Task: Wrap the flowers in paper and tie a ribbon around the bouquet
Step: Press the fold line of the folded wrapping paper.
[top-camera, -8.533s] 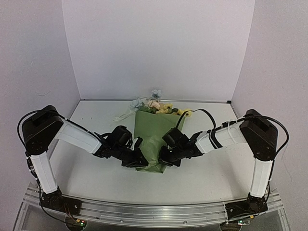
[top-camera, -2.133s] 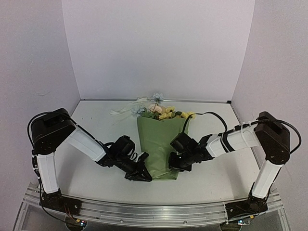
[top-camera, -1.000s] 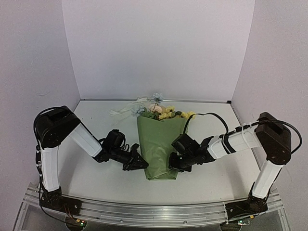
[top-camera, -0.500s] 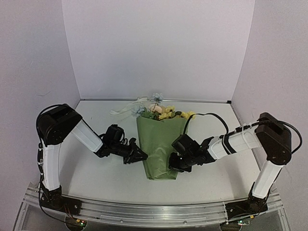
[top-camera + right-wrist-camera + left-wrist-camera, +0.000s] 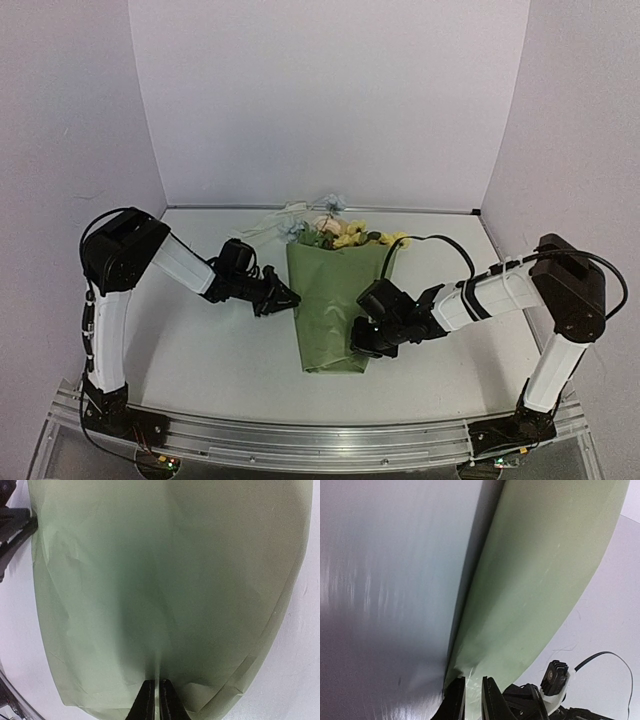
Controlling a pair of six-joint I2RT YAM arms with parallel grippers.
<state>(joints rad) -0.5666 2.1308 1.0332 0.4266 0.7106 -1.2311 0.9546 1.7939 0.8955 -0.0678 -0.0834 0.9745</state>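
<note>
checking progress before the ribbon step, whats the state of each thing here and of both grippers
paper: rolled into a cone, lying flat
flowers: inside the cone, blooms sticking out of the wide far end
ribbon: loose beside the blooms, not tied
left gripper: fingers nearly together at the paper's left edge, grip unclear
right gripper: fingers shut, pinching the paper near its narrow end

Stems of the flowers point(image 5: 340, 233) lie hidden inside the paper point(image 5: 333, 305).
</note>
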